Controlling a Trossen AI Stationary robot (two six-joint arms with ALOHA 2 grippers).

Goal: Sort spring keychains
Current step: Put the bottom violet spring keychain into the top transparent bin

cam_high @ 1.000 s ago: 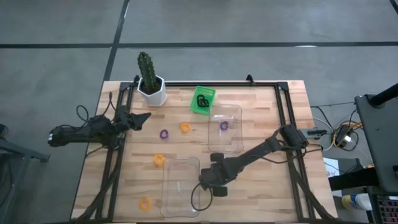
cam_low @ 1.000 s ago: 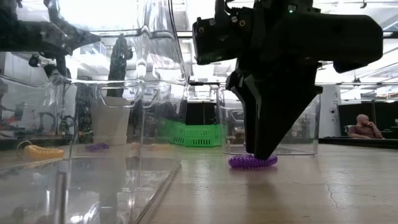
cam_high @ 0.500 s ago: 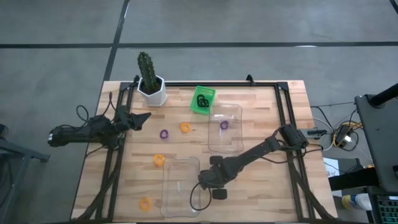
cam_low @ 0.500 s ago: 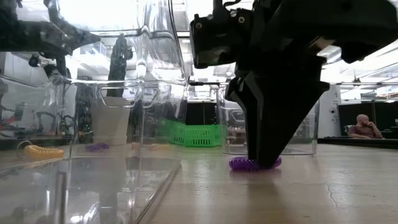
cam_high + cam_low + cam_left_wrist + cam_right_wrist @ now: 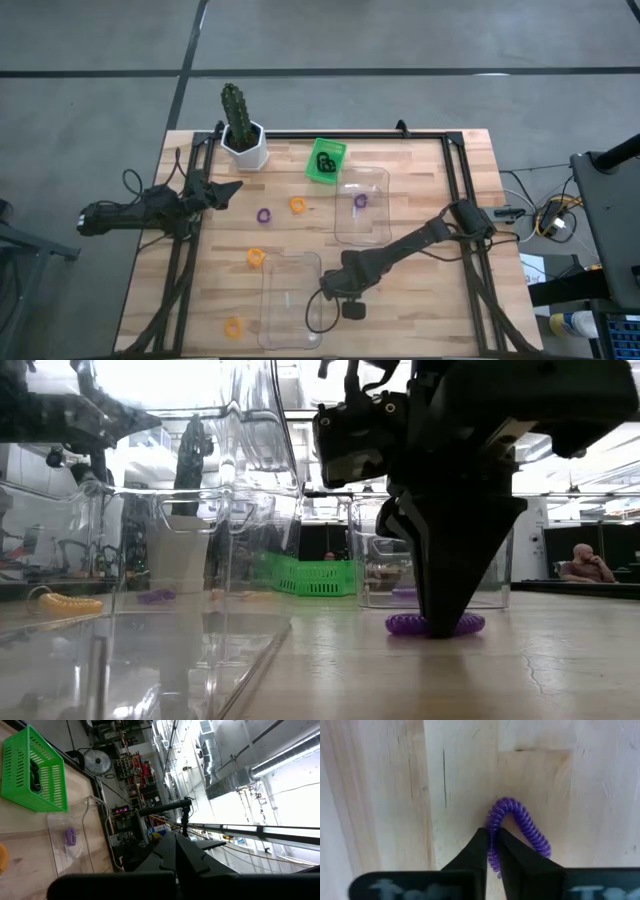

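Green bin (image 5: pixel 326 160), slatted plastic, sits just beside the cactus pot (image 5: pixel 244 146) w/ black coils (image 5: pixel 322 161) inside. Clear tray (image 5: pixel 362 205) next to the bin, on the side away from the pot, holds one purple coil (image 5: pixel 360 201). Second clear tray (image 5: pixel 290 298), farther from the bin toward the table's near edge: can't tell if anything is in it.

Right gripper (image 5: pixel 492 851) is down on the wood table (image 5: pixel 420 170) just beside that second tray, fingers pinched shut on a purple spring keychain (image 5: pixel 519 826). Keychain is a tightly ribbed plastic coil, bent into an arch, lying on the boards; low view shows it flat under the fingertips (image 5: pixel 448 622).

Loose near the bin: purple coil (image 5: pixel 263 215), orange coil (image 5: pixel 297 205). Two more orange (image 5: pixel 255 258), (image 5: pixel 233 326) beside the second tray.

Left gripper (image 5: pixel 226 189) waits beside the cactus pot; fingers look closed, holding nothing.
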